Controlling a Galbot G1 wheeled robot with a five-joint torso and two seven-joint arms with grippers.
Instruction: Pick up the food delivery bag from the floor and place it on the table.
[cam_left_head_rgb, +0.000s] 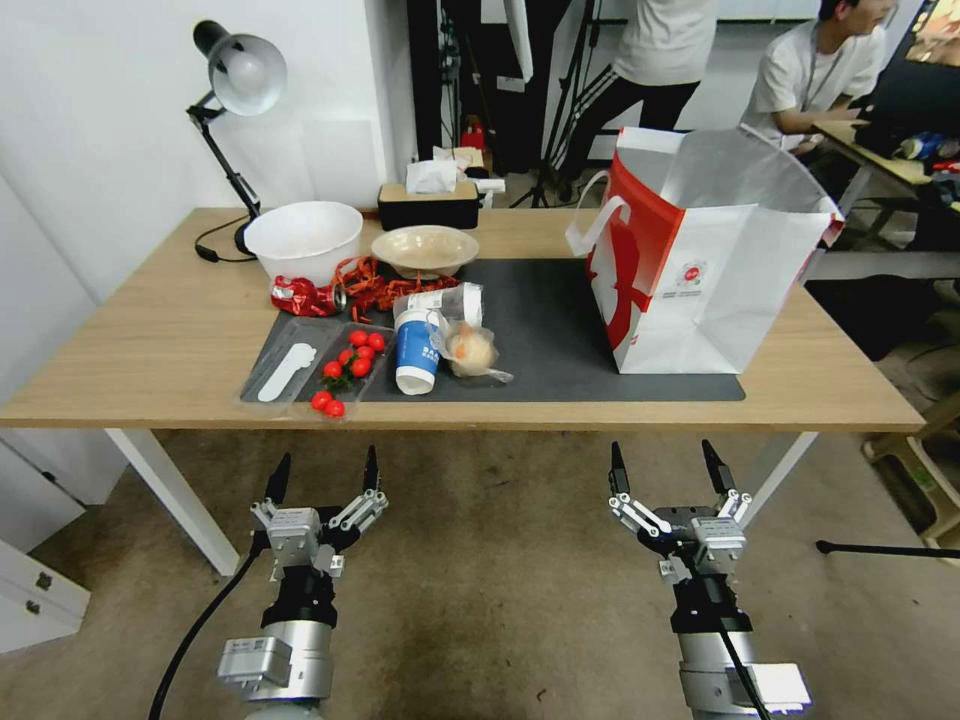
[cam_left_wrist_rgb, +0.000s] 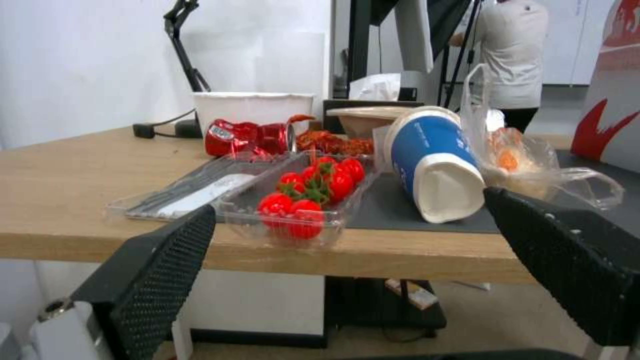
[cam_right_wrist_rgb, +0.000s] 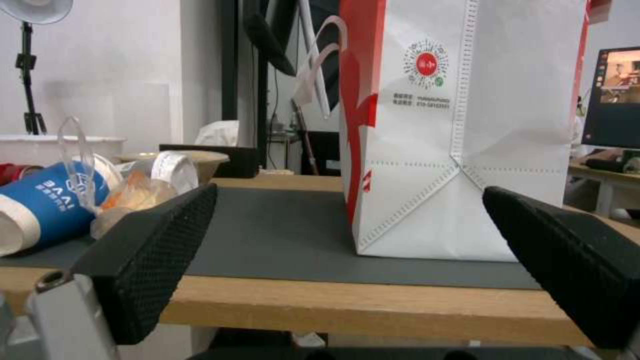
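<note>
The food delivery bag (cam_left_head_rgb: 700, 255) stands upright on the bench (cam_left_head_rgb: 150, 340) — right end of the dark mat (cam_left_head_rgb: 560, 330), mouth up, near its front edge. Left end effector (cam_left_head_rgb: 322, 478) and right end effector (cam_left_head_rgb: 667, 470) hang over open floor (cam_left_head_rgb: 480, 560) — both spread wide, holding nothing.

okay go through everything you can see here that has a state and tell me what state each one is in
food delivery bag: upright on the table's dark mat, top open
table: cluttered on its left half
blue paper cup: tipped on its side
red can: lying on its side
white bowl: upright
clear tomato tray: open, overhanging the table edge
left gripper: open, low before the table
right gripper: open, low before the table
</note>
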